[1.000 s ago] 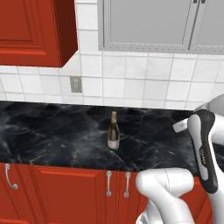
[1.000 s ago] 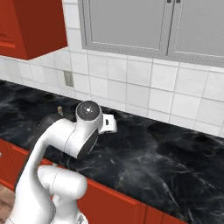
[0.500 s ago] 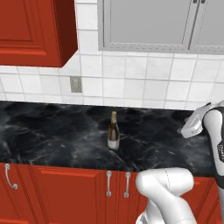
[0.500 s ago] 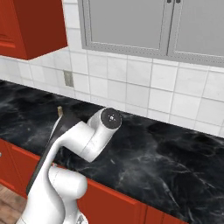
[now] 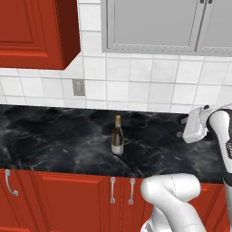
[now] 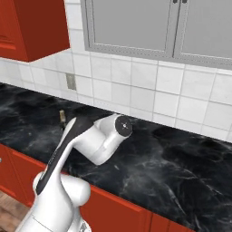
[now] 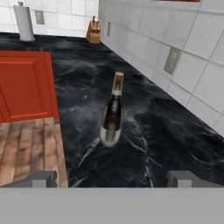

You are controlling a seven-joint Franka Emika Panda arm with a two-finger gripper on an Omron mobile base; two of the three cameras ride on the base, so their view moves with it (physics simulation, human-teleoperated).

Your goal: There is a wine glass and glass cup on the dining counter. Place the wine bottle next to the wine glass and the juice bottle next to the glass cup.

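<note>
Since a second ago, only the arm has swung, further right and down toward the tabletop (image 5: 54, 136); the wine bottle (image 5: 117, 136) stays put. It stands upright mid-tabletop, between front edge and tiled wall. Well to its right, the pincer (image 7: 111, 177) hangs released, fingers spread wide, gripping nothing.

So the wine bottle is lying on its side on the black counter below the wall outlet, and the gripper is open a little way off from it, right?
Not quite. The wine bottle stands upright, not on its side; the left base view shows it. The rest holds: it is on the black counter below the wall outlet, and the open gripper is clear of it.
</note>
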